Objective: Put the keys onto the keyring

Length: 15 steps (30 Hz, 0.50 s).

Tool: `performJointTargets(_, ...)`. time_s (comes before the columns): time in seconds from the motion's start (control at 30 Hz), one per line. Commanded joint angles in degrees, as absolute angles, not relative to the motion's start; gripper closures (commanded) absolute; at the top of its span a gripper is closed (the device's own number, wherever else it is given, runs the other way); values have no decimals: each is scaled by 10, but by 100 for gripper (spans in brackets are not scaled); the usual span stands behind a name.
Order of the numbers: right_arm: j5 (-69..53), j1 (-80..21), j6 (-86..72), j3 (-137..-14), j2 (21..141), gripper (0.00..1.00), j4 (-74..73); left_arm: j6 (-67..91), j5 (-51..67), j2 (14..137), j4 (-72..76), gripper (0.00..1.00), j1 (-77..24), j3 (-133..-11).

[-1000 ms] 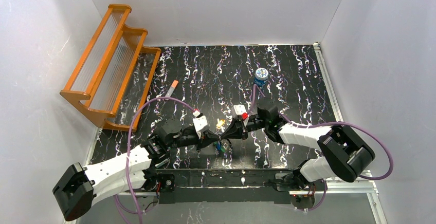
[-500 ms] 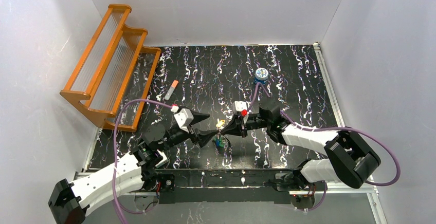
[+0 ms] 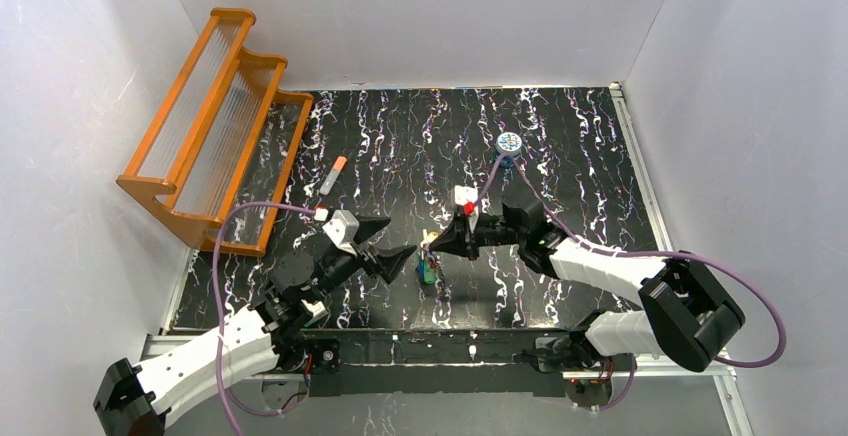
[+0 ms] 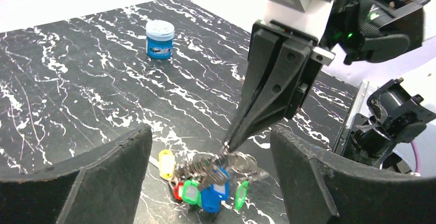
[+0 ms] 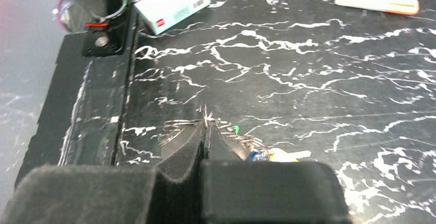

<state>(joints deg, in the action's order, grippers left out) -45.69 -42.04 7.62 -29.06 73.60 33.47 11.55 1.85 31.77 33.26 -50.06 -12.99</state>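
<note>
Up front, the left gripper's point(image 4: 208, 131) two fingers are spread wide with nothing held. Just past them, well short of the one blue tin point(image 4: 160, 39), one bunch of keys point(image 4: 205, 189) is seen, with five heads counted (yellow, red, blue, two green). Its keyring point(image 4: 246, 163) is pinched by the right gripper's point(image 4: 231, 139) pressed-together tips.

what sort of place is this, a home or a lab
Most likely a lab test cell: plain white walls box in a black marbled table, with props like an orange rack and a blue tin.
</note>
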Motion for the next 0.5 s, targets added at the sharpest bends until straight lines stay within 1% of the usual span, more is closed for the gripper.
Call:
performJointTargets(0.0,-359,-419,65,-364,733,99,236,128,-28,315,322,16,-503,-124)
performJointTargets(0.13,-263,-418,61,-402,712,99,171,130,-37,341,313,13,-503,-132)
performJointTargets(0.23,-156,-418,13,-391,684,99,208,137,-47,361,289,11,-503,-148)
performJointTargets(0.27,-111,-418,-22,-398,678,99,196,145,-51,367,279,5,-503,-155)
performJointTargets(0.3,-78,-418,-31,-425,677,99,162,151,-56,372,266,3,-503,-162)
performJointTargets(0.47,-61,-417,-34,-528,718,99,28,182,-79,400,226,2,-503,-183)
